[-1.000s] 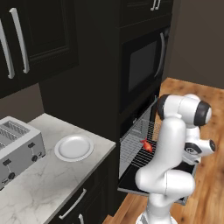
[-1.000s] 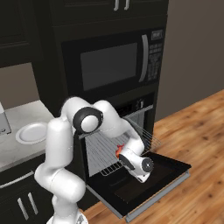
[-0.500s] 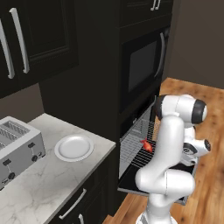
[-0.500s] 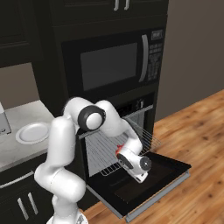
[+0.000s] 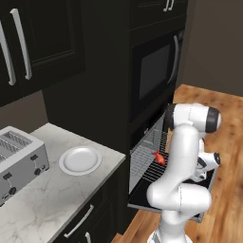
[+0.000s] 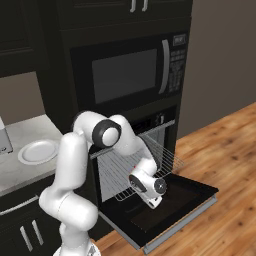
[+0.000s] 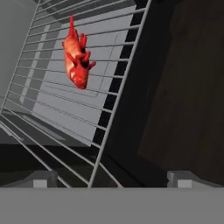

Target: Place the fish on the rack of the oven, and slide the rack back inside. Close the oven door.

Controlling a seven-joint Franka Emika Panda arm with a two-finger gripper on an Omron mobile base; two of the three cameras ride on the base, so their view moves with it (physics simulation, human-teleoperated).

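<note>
Toward the upper left of the hand view, the fish [image 7: 77, 61] lay on the rack [image 7: 57, 103], apart from the gripper [image 7: 111, 178], whose two finger tips stood wide apart at the bottom of that frame with nothing between them. At the centre right of the left base view the same red-orange fish [image 5: 159, 158] rested on the silvery wires of the rack [image 5: 147, 156], which stuck out of the oven [image 5: 152, 137] over the dropped oven door [image 5: 142, 197]. Low in the middle of the right base view the gripper [image 6: 150, 192] hung just at the rack's [image 6: 150, 160] front edge, above the open oven door [image 6: 185, 200]. By my reading, the placing was done; the rack was not yet pushed in and the door not yet closed.
</note>
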